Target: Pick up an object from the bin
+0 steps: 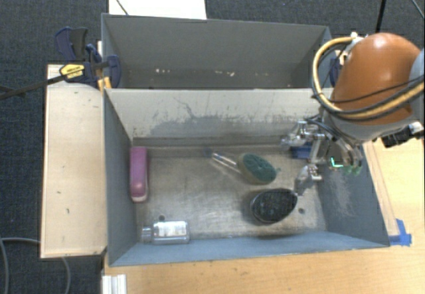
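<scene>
Gripper hangs inside the grey metal bin close to its right wall, beneath the arm's orange cover and the looped cables on the wrist; whether it stands apart or together cannot be told from this angle, because its metal parts overlap one another; its lower tip sits just above and to the right of a black round object, dark and slightly glossy, which lies on the floor toward the front right corner; tip and black round object look very close, though whether they touch cannot be told; just left of the gripper and a little farther back lies a dark green oval brush head, with a clear handle running up and to the left from it; the green head and the black round object lie near each other but apart; well away, along the left wall, a pink-purple bar lies lengthwise, front to back; in the front left corner a small clear bottle rests on its side, near the front wall
</scene>
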Tool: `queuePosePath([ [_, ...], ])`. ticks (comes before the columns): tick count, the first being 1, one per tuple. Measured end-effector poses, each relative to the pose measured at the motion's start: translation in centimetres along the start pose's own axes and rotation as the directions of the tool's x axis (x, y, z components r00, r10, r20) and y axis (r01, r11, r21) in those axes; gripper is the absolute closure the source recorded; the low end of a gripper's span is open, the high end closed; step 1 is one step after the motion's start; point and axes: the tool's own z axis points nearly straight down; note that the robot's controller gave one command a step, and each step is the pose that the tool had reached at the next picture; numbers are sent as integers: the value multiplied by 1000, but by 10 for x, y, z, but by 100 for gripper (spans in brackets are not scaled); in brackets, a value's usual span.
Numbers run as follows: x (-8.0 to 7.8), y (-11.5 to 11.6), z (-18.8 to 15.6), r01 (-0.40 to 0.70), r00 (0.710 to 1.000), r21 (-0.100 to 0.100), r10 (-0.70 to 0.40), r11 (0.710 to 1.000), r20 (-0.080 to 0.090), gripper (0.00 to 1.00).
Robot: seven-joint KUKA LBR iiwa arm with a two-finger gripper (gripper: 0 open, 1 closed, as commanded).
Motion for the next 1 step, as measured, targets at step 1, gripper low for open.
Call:
queuePosePath([
  [1, 38, 6, 154, 362, 932, 7, -362, 932, 23, 0],
])
